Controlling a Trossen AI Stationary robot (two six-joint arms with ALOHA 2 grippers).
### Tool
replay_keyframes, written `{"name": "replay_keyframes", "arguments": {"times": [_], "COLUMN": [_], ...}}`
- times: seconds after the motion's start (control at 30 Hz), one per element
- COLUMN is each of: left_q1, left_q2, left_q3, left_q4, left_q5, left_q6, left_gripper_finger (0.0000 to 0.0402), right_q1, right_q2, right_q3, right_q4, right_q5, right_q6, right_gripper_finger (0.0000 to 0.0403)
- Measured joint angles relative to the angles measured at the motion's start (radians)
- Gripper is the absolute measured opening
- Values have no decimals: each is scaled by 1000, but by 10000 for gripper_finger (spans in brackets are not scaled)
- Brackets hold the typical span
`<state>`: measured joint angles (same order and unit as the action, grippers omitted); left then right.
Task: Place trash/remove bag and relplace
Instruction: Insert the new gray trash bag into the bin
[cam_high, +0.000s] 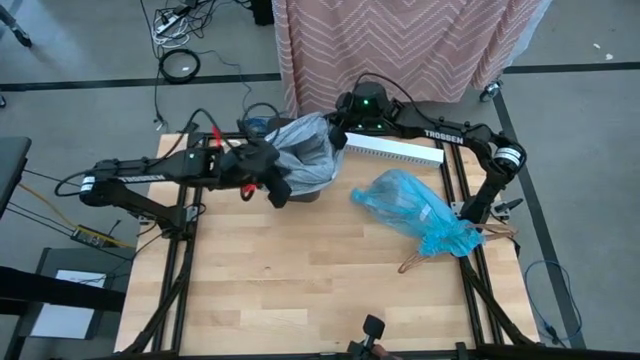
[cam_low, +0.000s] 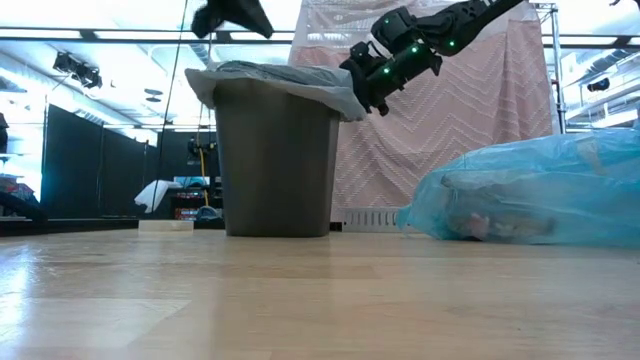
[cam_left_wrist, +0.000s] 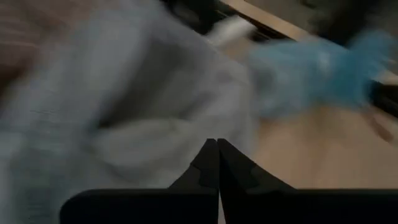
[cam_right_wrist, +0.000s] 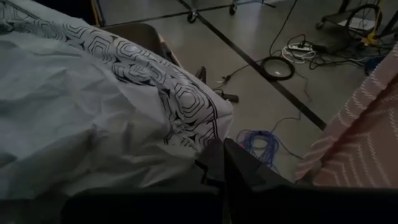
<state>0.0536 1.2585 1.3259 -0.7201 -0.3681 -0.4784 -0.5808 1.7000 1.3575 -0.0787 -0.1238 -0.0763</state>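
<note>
Nearest the low camera, bare wooden table (cam_low: 300, 300) runs up to the dark bin (cam_low: 278, 165), which stands upright at the table's far edge. Over the bin's rim a pale grey bag (cam_low: 285, 82) is draped, its plastic folded down the outside at the front, part of the far rim still bare; what lies inside the bin cannot be seen. From above, the grey bag (cam_high: 305, 155) billows over the bin's mouth and hides most of it.

Well to the right of the bin, the blue bag (cam_high: 415, 210) lies on its side on the table, out of the bin, bunched toward its end farthest from the bin. Through its thin skin in the low view, pale and reddish shapes show inside the blue bag (cam_low: 540, 200), likely the trash, though they are too dim to tell apart.

Left gripper (cam_high: 280, 192) hangs at the bin's left side, clear above the rim and the grey bag; its fingers are pressed together with nothing between them in its wrist view (cam_left_wrist: 217, 163). Right gripper (cam_high: 338, 138) sits at the bin's far right rim, fingers clenched (cam_right_wrist: 221, 163), their tips against the edge of the grey bag; whether plastic is pinched there I cannot tell.
</note>
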Motion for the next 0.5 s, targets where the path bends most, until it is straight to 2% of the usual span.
{"name": "replay_keyframes", "arguments": {"times": [0.13, 0.2, 0.5], "left_q1": [26, 46, 78], "left_q2": [6, 10, 112], "left_q3": [30, 25, -19], "left_q4": [-138, -139, -156], "left_q5": [-211, -265, -61], "left_q6": [3, 0, 52], "left_gripper_finger": [2, 1, 1], "right_q1": [5, 5, 5], "right_q2": [0, 0, 0], "right_q3": [0, 0, 0], "right_q4": [-4, -8, -7], "right_q5": [-2, -6, -8], "right_q6": [-4, -4, -4], "right_gripper_finger": [0, 0, 0]}}
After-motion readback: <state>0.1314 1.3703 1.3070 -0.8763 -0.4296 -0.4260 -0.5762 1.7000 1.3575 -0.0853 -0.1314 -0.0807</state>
